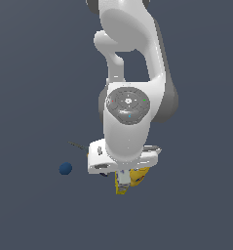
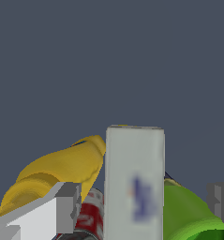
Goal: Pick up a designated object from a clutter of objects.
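In the wrist view the designated object [image 2: 134, 183], a tall carton with a white face and blurred blue lettering, stands upright between my fingers. My gripper [image 2: 144, 204] is open. One grey fingertip [image 2: 66, 201] and the other [image 2: 221, 199] sit wide of the carton's sides, with gaps on both. The clutter of objects presses around it: a yellow bottle [image 2: 62, 168] lying tilted, a red-labelled can [image 2: 90, 215] and a green cup [image 2: 188, 215]. In the exterior view my hand [image 1: 123, 158] hangs over the pile, and yellow pieces [image 1: 122, 188] show beneath it.
A blue ball [image 1: 65, 168] lies apart on the exterior view's left. A thin dark utensil [image 1: 76, 145] rests just behind it, close to my hand. The arm's white body [image 1: 130, 112] hides most of the clutter in the exterior view.
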### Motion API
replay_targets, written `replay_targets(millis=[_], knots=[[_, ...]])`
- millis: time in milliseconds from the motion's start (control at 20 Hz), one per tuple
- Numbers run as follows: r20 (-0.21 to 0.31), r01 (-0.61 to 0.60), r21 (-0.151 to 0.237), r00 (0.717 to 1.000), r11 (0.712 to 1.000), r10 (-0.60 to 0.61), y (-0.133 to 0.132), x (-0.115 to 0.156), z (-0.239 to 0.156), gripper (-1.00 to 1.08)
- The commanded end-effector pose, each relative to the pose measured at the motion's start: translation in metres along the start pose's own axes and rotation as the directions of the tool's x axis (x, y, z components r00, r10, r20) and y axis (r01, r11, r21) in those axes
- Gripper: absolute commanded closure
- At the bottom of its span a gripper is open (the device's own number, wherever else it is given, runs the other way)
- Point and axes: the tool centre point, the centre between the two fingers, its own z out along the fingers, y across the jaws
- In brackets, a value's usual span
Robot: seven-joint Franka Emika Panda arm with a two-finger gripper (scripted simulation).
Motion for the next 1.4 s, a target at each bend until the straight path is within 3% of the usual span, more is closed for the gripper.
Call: replay_targets(millis=[0, 400, 450, 900, 950, 1350], knots=[[0.023, 0.001, 0.002, 1.0, 1.0, -0.001, -0.001, -0.006, 0.025, -0.92], [0.023, 0.001, 0.002, 1.0, 1.0, -0.001, -0.001, -0.005, 0.033, -0.92], [0.023, 0.001, 0.002, 1.0, 1.0, -0.001, -0.001, -0.005, 0.033, 1.08], [0.023, 0.001, 0.002, 1.0, 1.0, -0.001, -0.001, -0.005, 0.033, 1.08], [-0.009, 0.003, -0.001, 1.0, 1.0, -0.003, -0.002, 0.004, 0.016, 1.08], [-0.008, 0.003, -0.001, 1.0, 1.0, -0.003, -0.01, -0.001, -0.002, 1.08]])
